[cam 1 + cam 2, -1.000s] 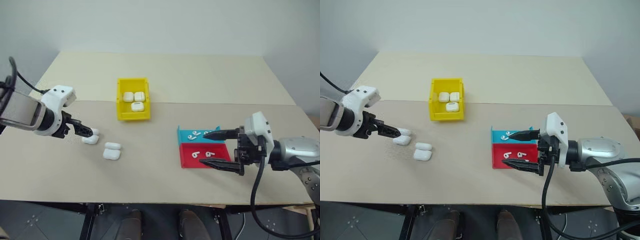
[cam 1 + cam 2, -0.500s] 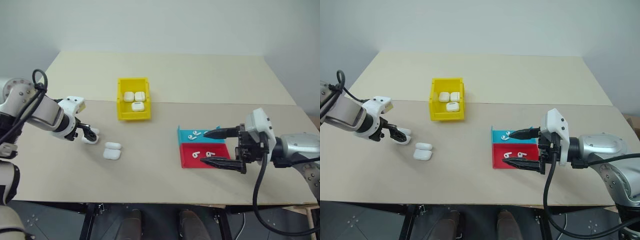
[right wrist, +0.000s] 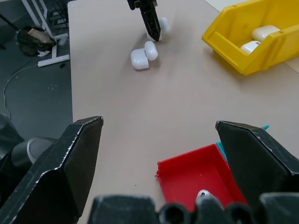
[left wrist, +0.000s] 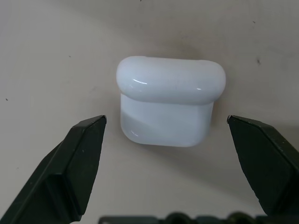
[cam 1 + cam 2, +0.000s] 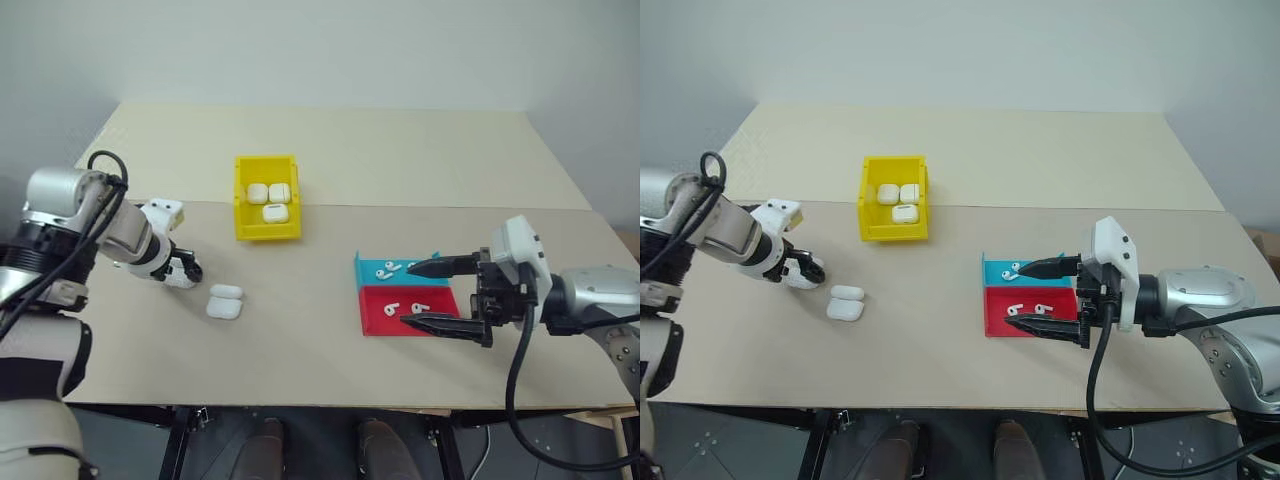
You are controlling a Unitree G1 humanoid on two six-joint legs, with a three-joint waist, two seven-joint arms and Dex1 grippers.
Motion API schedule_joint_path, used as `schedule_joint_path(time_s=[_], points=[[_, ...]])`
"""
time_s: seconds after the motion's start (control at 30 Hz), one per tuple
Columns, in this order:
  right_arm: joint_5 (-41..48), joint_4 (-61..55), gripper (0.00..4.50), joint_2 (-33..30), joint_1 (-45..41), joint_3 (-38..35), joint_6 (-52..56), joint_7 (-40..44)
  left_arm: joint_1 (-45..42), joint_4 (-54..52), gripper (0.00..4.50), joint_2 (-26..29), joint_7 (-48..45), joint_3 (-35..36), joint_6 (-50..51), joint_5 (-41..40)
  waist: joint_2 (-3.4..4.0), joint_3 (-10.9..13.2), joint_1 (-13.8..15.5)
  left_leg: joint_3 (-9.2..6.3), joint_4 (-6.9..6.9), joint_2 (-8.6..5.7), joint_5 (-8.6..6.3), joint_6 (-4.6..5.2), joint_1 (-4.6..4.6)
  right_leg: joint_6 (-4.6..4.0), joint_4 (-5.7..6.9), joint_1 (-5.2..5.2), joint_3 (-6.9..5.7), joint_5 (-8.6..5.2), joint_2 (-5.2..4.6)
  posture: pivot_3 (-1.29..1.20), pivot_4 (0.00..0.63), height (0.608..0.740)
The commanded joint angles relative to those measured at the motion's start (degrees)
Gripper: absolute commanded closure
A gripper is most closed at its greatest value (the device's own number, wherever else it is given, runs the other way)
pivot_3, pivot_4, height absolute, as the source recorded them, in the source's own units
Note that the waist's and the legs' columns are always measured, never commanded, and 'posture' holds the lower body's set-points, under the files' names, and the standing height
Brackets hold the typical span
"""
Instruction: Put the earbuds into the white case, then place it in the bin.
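Plainly unmarked — white case (image 4: 169,106) between open jaws.

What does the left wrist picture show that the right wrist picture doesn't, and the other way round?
Left wrist: one white case close up, lid shut, lying on the table between the left tool's open fingers, untouched.

Right wrist: the right tool's wide-open fingers, the yellow bin with cases inside, the red tray holding an earbud, and a second case.

Both: the beige table and that case by the left tool.
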Motion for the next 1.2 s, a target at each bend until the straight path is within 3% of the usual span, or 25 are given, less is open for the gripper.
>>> schedule_joint_path(time_s=[0.03,0.27,0.37,0.5,0.8,0.9,1.03,1.1,1.2], points=[[1.4,-1.8,0.02,-1.1,0.4,-2.4,0.5,-0.2,0.5,-0.9,0.00,0.3,-2.6,1.7,0.2,3.5,0.00,0.0,0.0,-0.01,0.00,0.00,0.00,0.00,0.00,0.00,0.00,0.00,0.00,0.00,0.00,0.00,0.150,0.740],[1.6,-1.9,0.02,-1.4,0.4,-2.8,0.9,-0.3,2.8,-1.4,0.00,-1.3,-8.1,3.2,0.2,10.7,0.00,0.0,0.0,-0.01,0.00,-0.01,0.00,0.00,0.01,0.00,0.01,0.02,0.00,0.00,-0.01,0.00,0.150,0.740],[1.4,-1.9,0.00,-1.8,0.4,-2.9,1.0,-0.2,4.3,-0.8,0.53,-2.2,-10.0,3.9,-1.4,14.1,0.03,0.0,0.1,-0.02,0.00,-0.01,0.00,0.00,0.03,0.00,0.01,0.04,0.00,0.00,-0.01,0.00,0.150,0.740],[1.2,-1.8,0.00,-2.1,0.5,-2.9,1.1,-0.3,4.5,-0.7,1.74,-2.9,-12.5,4.6,-1.8,17.1,0.08,-0.1,0.0,-0.01,0.00,-0.01,0.00,0.00,0.11,0.00,0.07,0.09,0.00,0.00,0.00,0.00,0.150,0.740],[0.6,-2.0,0.00,-2.1,1.7,-2.9,0.2,0.0,4.8,-2.3,1.76,-2.3,-17.2,5.3,-1.7,22.4,0.11,-0.1,0.0,-0.02,0.00,-0.01,0.00,0.00,0.13,0.00,0.08,0.11,0.01,0.00,0.00,0.00,0.150,0.740],[0.1,-1.9,0.00,-1.7,2.4,-3.0,-0.4,0.0,6.2,-6.6,1.76,0.3,-17.2,10.5,-1.8,23.0,0.10,-0.1,-0.3,-0.05,0.00,0.00,0.00,0.00,0.11,0.00,0.08,0.08,0.01,0.00,0.00,0.00,0.150,0.740],[-0.7,-1.7,0.00,-0.9,3.8,-3.0,-1.7,-0.2,14.2,-20.7,1.76,1.3,-17.1,24.7,-9.1,21.8,0.09,-0.1,-0.4,-0.39,-0.01,0.07,0.00,0.01,0.02,-0.01,0.11,-0.05,0.06,0.00,0.02,0.00,0.150,0.740],[-1.0,-1.6,0.00,-0.2,4.1,-2.9,-2.1,-0.9,18.3,-27.1,1.76,-0.5,-16.5,30.6,-14.3,21.8,0.09,-0.1,0.0,-0.41,0.00,0.06,0.00,0.01,-0.02,-0.01,0.10,-0.06,0.05,0.01,-0.03,0.00,0.150,0.740],[-1.2,-1.7,0.00,1.4,3.5,-2.2,-2.7,-2.3,25.6,-36.9,1.76,-9.5,-17.3,41.8,-28.2,18.6,0.11,-0.1,0.8,-0.42,0.02,0.04,-0.01,0.01,0.03,0.02,0.07,0.04,0.00,0.02,-0.21,0.00,0.150,0.740]])
